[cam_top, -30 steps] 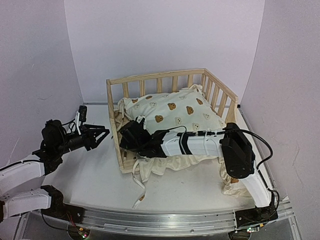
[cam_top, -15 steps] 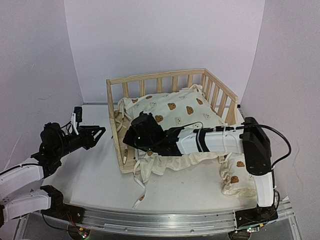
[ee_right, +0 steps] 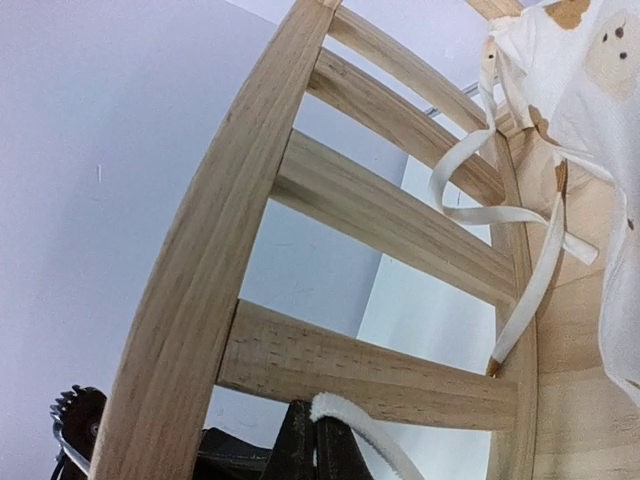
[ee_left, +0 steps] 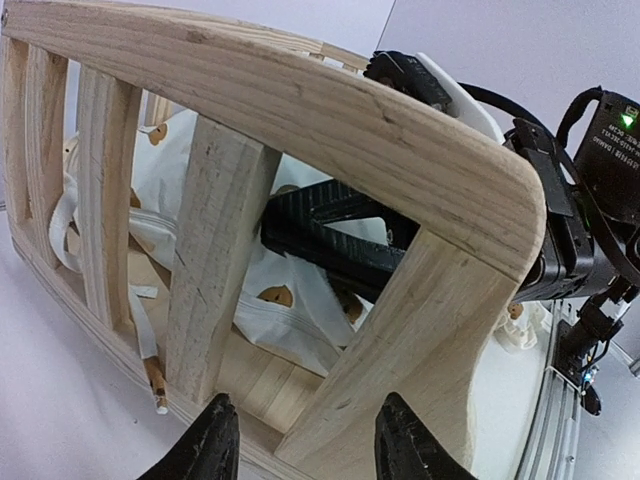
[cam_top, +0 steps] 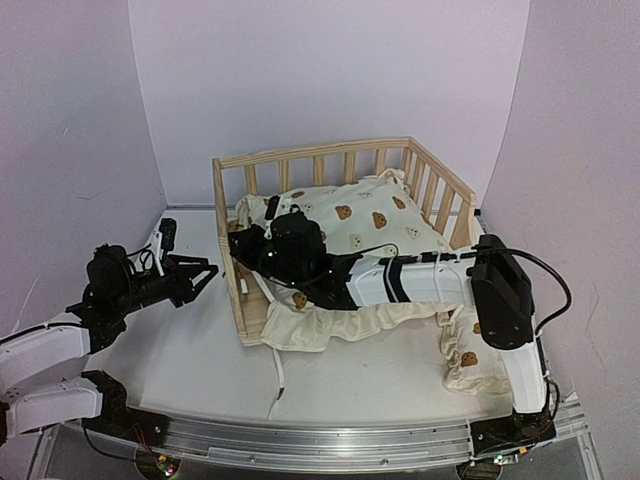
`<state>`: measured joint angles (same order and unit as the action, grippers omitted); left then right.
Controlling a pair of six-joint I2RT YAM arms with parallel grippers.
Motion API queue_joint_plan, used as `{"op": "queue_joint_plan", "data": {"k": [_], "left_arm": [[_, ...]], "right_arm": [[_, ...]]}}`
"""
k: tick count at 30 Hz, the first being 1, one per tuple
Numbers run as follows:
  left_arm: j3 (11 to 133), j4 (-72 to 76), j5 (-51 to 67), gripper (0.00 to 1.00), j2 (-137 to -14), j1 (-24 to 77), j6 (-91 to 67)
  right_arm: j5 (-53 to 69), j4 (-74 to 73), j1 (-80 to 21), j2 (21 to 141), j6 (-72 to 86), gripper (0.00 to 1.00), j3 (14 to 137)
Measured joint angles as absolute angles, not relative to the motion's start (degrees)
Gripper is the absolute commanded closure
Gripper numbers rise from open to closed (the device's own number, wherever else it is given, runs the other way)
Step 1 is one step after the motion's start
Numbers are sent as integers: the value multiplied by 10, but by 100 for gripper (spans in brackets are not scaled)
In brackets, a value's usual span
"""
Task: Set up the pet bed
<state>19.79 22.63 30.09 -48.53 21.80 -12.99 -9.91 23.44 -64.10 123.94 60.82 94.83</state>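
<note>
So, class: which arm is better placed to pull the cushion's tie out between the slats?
Probably the left: the left gripper, open, sits just outside the pet bed; the right gripper, inside, is shut on the tie.

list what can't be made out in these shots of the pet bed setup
Middle of the cushion: top view, the right arm lies across it.
Part of the small pillow: top view, the right arm's elbow covers it.
Far end of the tie pinched in the right gripper: right wrist view, it runs off the bottom edge.
Feet of the pet bed: no view shows them, its own base is in the way.
</note>
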Motion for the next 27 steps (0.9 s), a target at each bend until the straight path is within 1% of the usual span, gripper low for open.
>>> {"op": "queue_joint_plan", "data": {"k": [6,14,22,27], "left_arm": [[205,230,309,58,-526,216,-136],[207,231,308,71,-555,213,-135],[211,243,299,72,-560,213,-140],[213,268,303,73,-585,220,-157]], "right_arm": [[-81,321,-639,1274,608,100,946],[-53,365,-636,1275,615,100,919],[-8,387,-629,1275,604,100,904],[22,407,-628,1275,594,100,888]]}}
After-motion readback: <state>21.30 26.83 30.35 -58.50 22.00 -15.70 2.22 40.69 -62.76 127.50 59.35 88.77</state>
